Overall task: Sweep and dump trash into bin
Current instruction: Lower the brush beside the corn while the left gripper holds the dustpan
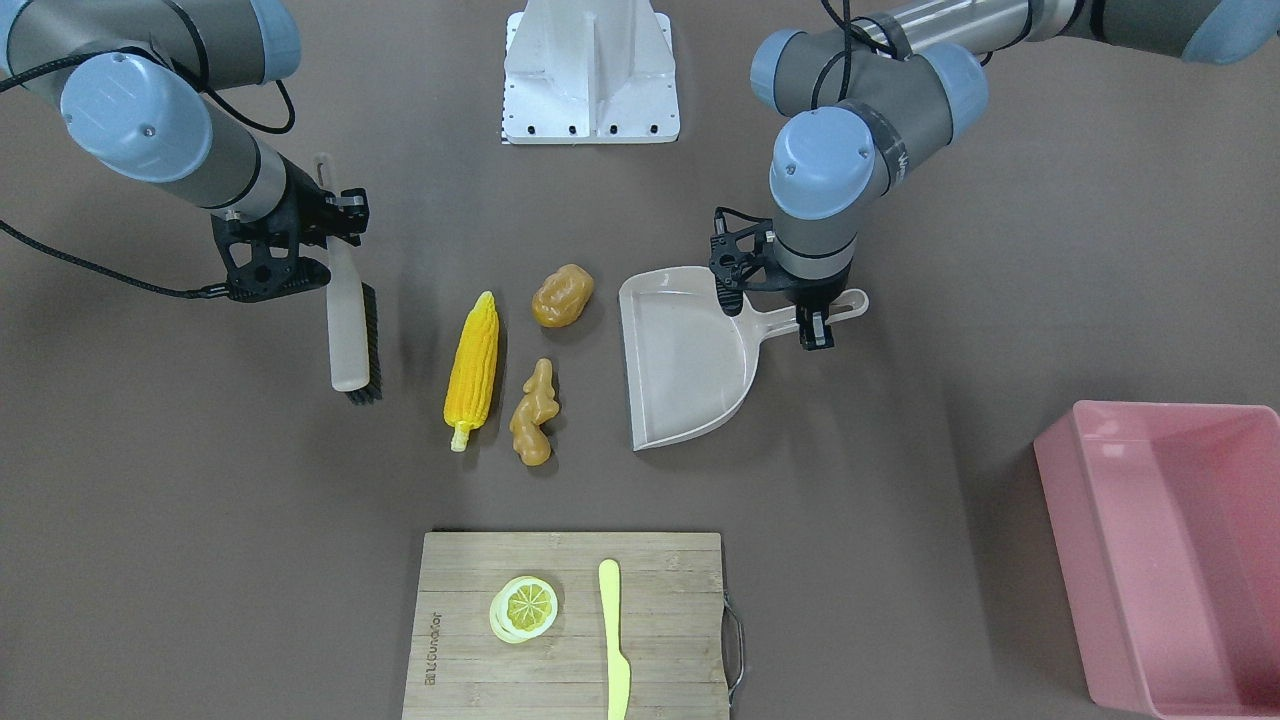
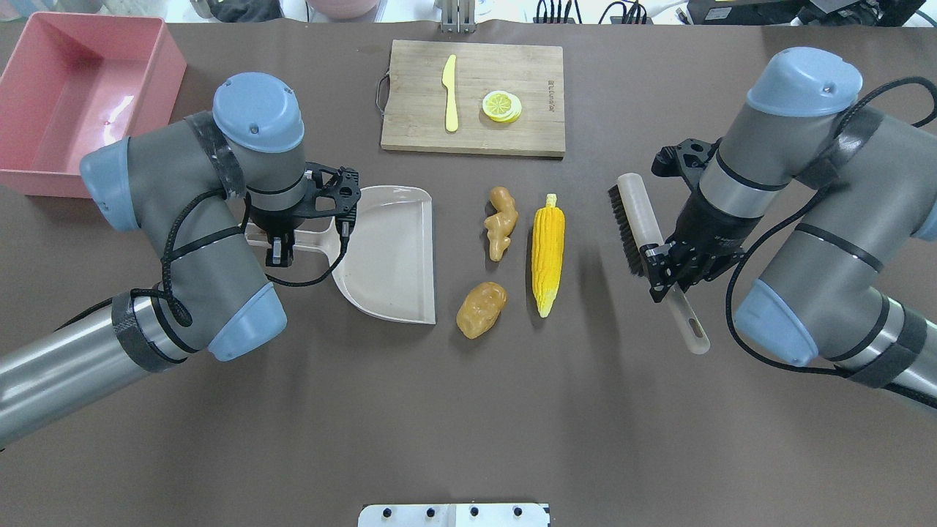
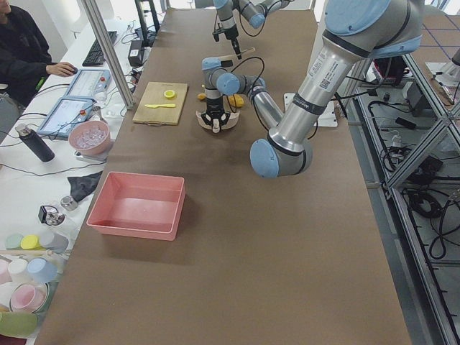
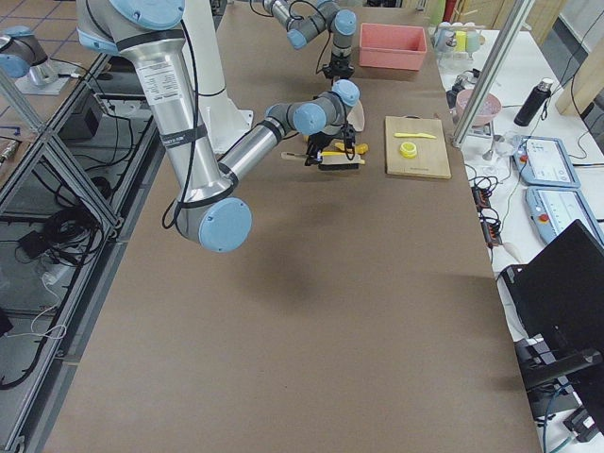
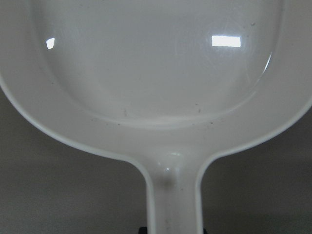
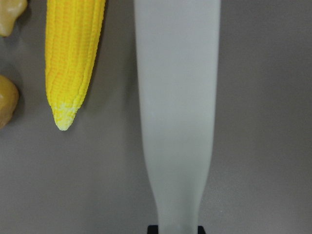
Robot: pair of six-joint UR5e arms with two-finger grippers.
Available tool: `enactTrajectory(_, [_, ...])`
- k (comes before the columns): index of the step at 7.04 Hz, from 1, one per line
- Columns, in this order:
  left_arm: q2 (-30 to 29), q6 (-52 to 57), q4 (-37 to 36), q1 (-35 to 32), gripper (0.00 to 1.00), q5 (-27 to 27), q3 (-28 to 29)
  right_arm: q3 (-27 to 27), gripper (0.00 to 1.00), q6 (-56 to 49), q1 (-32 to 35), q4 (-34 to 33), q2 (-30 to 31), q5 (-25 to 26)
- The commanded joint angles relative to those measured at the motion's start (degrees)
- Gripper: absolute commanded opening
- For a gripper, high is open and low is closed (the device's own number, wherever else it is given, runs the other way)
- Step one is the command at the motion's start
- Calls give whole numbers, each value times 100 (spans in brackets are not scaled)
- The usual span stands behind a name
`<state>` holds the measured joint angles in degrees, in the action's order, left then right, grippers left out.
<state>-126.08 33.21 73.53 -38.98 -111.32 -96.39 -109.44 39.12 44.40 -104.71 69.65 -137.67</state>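
Observation:
The yellow corn cob (image 2: 547, 252), the tan-brown potato (image 2: 481, 309) and the knobbly ginger root (image 2: 501, 222) lie mid-table between a beige dustpan (image 2: 392, 252) and a brush (image 2: 637, 219). My left gripper (image 2: 282, 245) is shut on the dustpan's handle (image 5: 173, 195), and the pan is raised at the handle, with its mouth toward the toys. My right gripper (image 2: 670, 274) is shut on the brush handle (image 6: 178, 97), bristles toward the corn (image 6: 73, 53). The pink bin (image 2: 66, 95) stands empty at the far left corner, beyond my left arm.
A wooden cutting board (image 2: 410, 124) at the far middle edge carries a lemon slice (image 2: 502, 106) and a pale yellow knife (image 2: 450, 91). The white robot base plate (image 1: 592, 70) sits at the near edge between the arms.

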Motion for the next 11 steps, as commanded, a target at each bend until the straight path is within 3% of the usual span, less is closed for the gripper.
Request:
enactTrajectory(1, [-5,-16,12,48,0,-3,15,159,0,8,-212,21,13,3])
enactTrajectory(4, [-5,-68,21,205,0,6,24,563,0,8,-345,30,-83,56])
enactTrajectory(7, [-5,-69,117,250,0,6,94,1301,0,77,-257,381,-513,205])
enactTrajectory(11, [4,-69,276,250,0,14,217,1531,0,613,-449,687,-883,240])
